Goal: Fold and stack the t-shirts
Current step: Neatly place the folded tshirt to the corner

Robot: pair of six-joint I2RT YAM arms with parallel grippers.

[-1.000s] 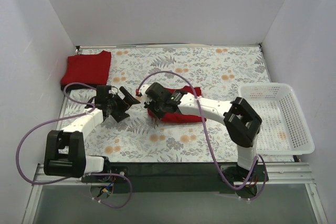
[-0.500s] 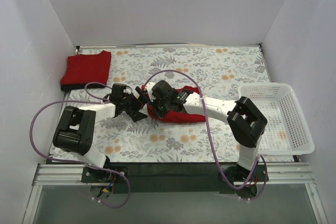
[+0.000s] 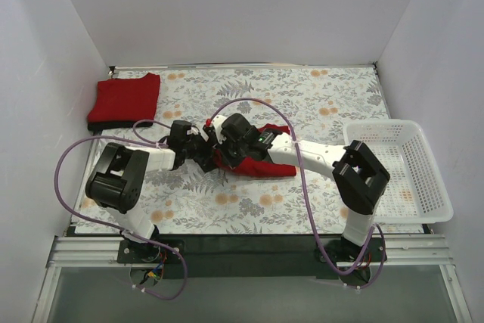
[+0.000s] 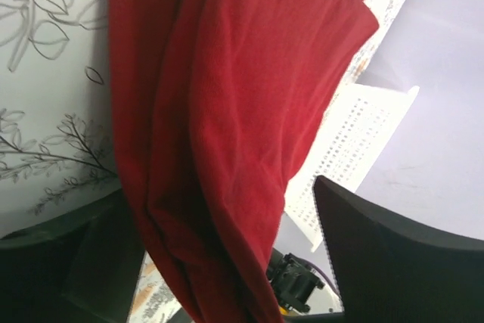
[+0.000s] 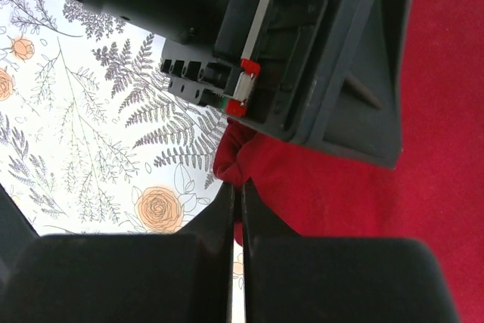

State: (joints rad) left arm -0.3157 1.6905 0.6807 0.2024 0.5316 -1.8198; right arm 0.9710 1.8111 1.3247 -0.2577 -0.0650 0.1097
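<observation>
The crumpled red t-shirt (image 3: 257, 163) is lying near the middle of the floral-printed tablecloth (image 3: 302, 100), with both arms reaching in at its left end; the left gripper (image 3: 206, 149) is sitting with its jaws spread wide, and in its wrist view the red fabric is hanging between the two black fingers (image 4: 393, 262), close against the left one and leaving a gap on the right one, so nothing is being clamped there; the right gripper (image 3: 225, 155) is pressing its fingers together to a thin slit, pinching a small bunched fold at the shirt's edge just above the cloth; the left gripper's black housing is showing a small red-and-white tab (image 5: 240, 88) in the right wrist view, any print on it being too small to read; a folded red t-shirt (image 3: 125, 100) is resting at the back left corner, well apart from the crumpled one; a white perforated plastic basket (image 3: 378, 125) is standing at the table's right edge.
</observation>
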